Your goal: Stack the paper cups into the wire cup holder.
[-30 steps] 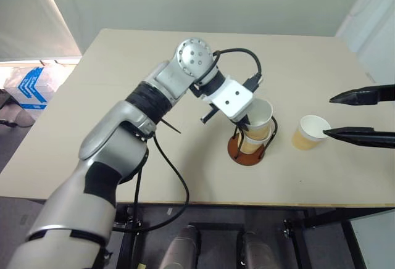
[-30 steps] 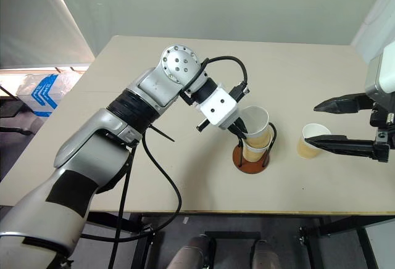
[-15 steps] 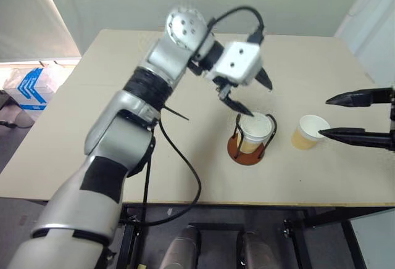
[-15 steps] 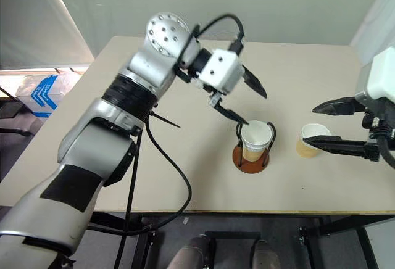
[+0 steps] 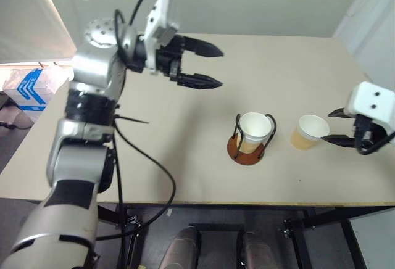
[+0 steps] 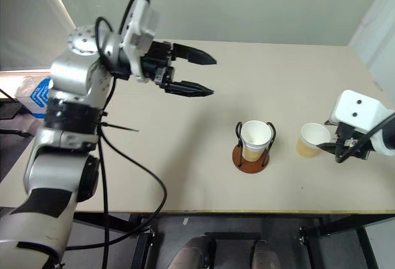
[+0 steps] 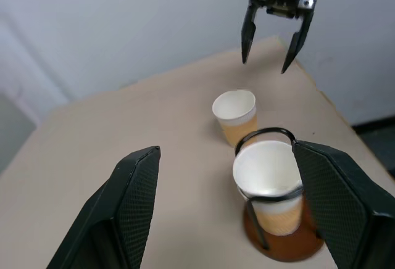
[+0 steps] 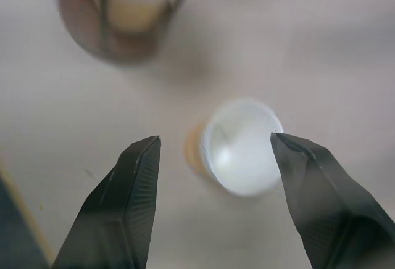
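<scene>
the left black two-fingered gripper point(image 5: 213, 66) hangs spread apart and empty, well apart from the reddish-brown disc wire cup holder point(image 5: 246, 151), which holds stacked tan paper cups point(image 5: 254, 130). the right gripper point(image 8: 213, 152) stands apart, well above and to the right of the loose tan paper cup point(image 8: 237, 145) on the beige table point(image 5: 185, 152).

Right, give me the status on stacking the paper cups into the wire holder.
Partly done: tan paper cups sit nested in the black wire cup holder on its reddish-brown disc base; how many I cannot tell. In hand: nothing. The left gripper hangs open and empty above the beige table; the right gripper is open, facing the last loose tan cup. Left: grasp that cup and stack it.
</scene>
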